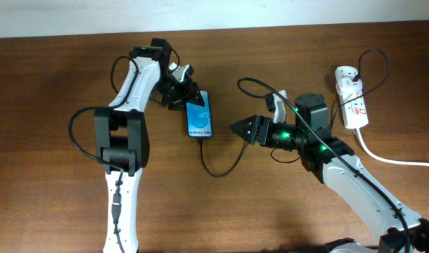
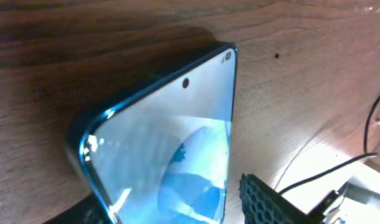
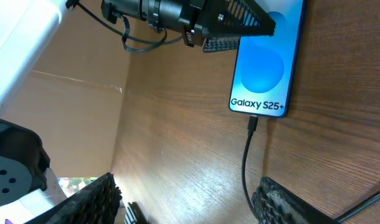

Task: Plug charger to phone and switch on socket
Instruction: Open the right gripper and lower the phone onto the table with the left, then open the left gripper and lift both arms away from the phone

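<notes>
The phone (image 1: 199, 119) lies flat on the table with its blue "Galaxy S25+" screen up; it also shows in the left wrist view (image 2: 171, 143) and the right wrist view (image 3: 265, 68). The charger's black plug tip (image 3: 253, 124) sits in the phone's bottom port. Its thin cable (image 1: 221, 171) loops over the table and runs to the white adapter (image 1: 346, 73) in the socket (image 1: 354, 105). My left gripper (image 1: 186, 94) straddles the phone's top end, with a thin strip of table showing beside one finger (image 2: 265, 199). My right gripper (image 1: 241, 129) is open and empty, right of the phone.
The socket's thick white cord (image 1: 394, 160) runs off the right edge. The charger cable passes close to my right gripper's right finger (image 3: 289, 202). A pale wall (image 1: 214, 10) borders the table's far edge.
</notes>
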Tool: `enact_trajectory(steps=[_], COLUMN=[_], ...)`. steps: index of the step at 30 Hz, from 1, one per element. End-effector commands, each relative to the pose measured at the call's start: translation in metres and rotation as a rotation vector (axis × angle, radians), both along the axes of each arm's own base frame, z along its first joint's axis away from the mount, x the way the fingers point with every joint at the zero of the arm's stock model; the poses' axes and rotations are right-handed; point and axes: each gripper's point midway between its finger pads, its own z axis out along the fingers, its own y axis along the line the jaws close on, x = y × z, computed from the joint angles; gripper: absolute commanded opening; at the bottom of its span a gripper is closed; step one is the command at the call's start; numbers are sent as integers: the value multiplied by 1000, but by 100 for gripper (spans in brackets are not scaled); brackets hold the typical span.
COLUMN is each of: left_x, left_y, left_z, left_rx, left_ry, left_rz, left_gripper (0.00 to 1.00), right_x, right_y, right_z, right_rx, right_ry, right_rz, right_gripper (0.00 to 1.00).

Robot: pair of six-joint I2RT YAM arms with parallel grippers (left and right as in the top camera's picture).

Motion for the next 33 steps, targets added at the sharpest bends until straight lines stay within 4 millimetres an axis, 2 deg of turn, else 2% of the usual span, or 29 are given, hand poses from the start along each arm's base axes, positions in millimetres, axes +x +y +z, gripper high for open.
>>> enact_trajectory(steps=[1,4,6,8,9,11,13,14,15,16,18,20,21,23,25,26,28,31,33], left_x=[-1,1,1,4,10,25,27,24,21,14,-4,-19,-25,-24,-29,-29,-31,-32,-32], left_y=[33,50,54,54,53,50,50,50,51,52,55,58,59,76,83,83,83,84,84], left_z=[-27,-33,-34,-26,-7,50,122,159,185,222,275,311,323,329,323,323,321,320,320], left_rx=[212,320,345,342,336,311,282,267,256,239,216,199,194,285,328,328,330,332,332], left_ry=[4,-2,-5,-21,-60,-189,-334,-410,-465,-541,-650,-726,-753,-783,-757,-754,-746,-739,-739], left_rz=[8,19,20,23,30,52,77,90,99,112,131,145,149,189,195,195,193,191,191], left_gripper=[68,69,68,66,66,66,66,66,67,68,72,73,74,79,97,100,99,99,99], right_x=[3,3,3,2,0,-2,-1,0,1,1,-1,-6,-7,-8,-7,-4,3,10,18], right_y=[-2,-2,-2,-3,-3,-4,-7,-11,-13,-14,-18,-23,-27,-44,-65,-77,-97,-118,-142], right_z=[1,1,1,0,-2,-5,-11,-16,-19,-20,-27,-35,-38,-38,-29,-19,2,35,75], right_rx=[-10,-10,-10,-12,-18,-33,-65,-89,-104,-114,-155,-209,-253,-401,-550,-622,-732,-831,-911], right_ry=[-18,-18,-17,-10,-6,-9,-11,3,13,1,5,16,23,51,68,68,66,40,-2], right_rz=[-6,-6,-6,-6,-2,9,-4,-27,-40,-34,-34,-24,-20,-29,-55,-78,-149,-229,-331], right_gripper=[74,76,76,76,76,76,79,79,79,79,79,79,79,79,80,80,83,84,87])
